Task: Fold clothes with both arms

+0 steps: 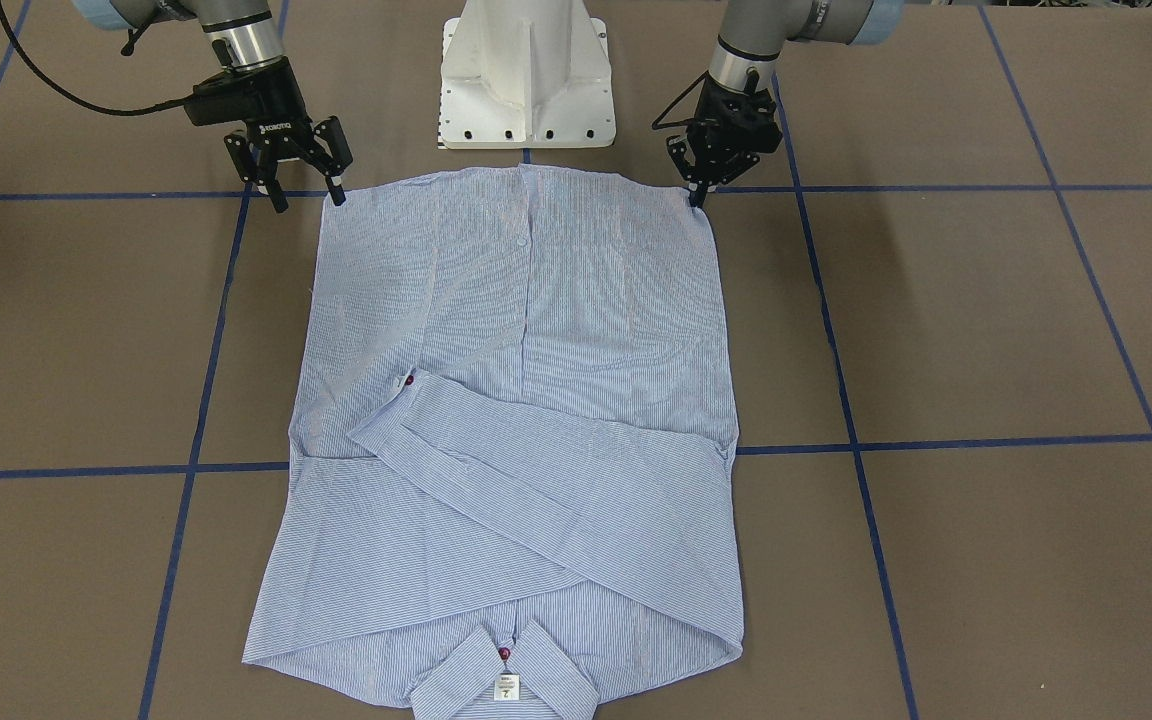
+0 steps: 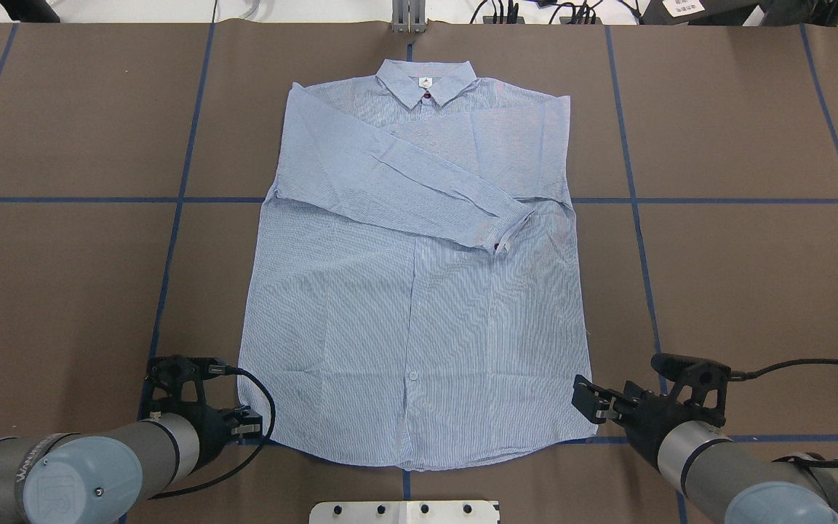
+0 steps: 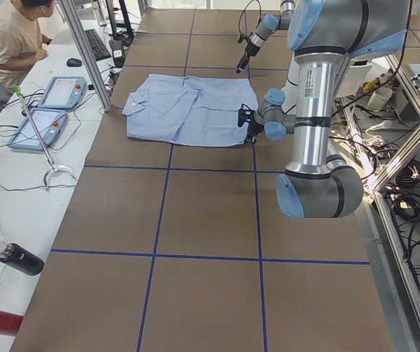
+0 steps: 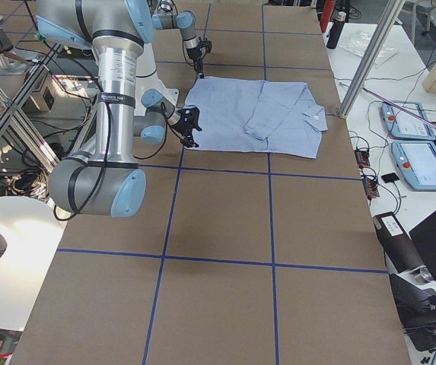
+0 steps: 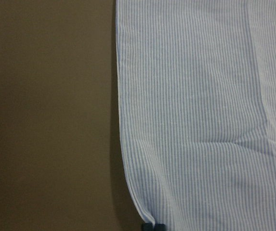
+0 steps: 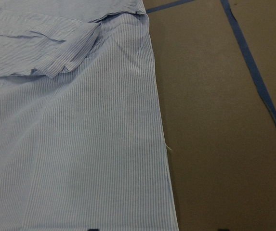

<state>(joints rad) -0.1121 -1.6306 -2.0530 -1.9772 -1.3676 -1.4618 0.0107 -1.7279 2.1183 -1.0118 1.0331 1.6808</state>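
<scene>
The blue-and-white striped shirt [image 2: 412, 291] lies flat and face up on the brown table, collar [image 2: 426, 80] at the far side and hem towards me. One sleeve [image 2: 397, 189] is folded slantwise across the chest. My left gripper [image 1: 699, 198] sits at the hem's left corner; in the left wrist view its fingertips [image 5: 153, 226] are pressed together on the cloth edge, which puckers towards them. My right gripper [image 1: 308, 200] stands open at the hem's right corner, and in the right wrist view its jaws straddle the shirt's side edge [image 6: 169, 202].
The white pedestal base [image 1: 526, 90] stands just behind the hem. Blue tape lines [image 2: 172, 240] grid the table. A person [image 3: 15, 37] sits at a side desk with tablets [image 3: 45, 125]; a dark bottle [image 3: 19, 258] lies there too.
</scene>
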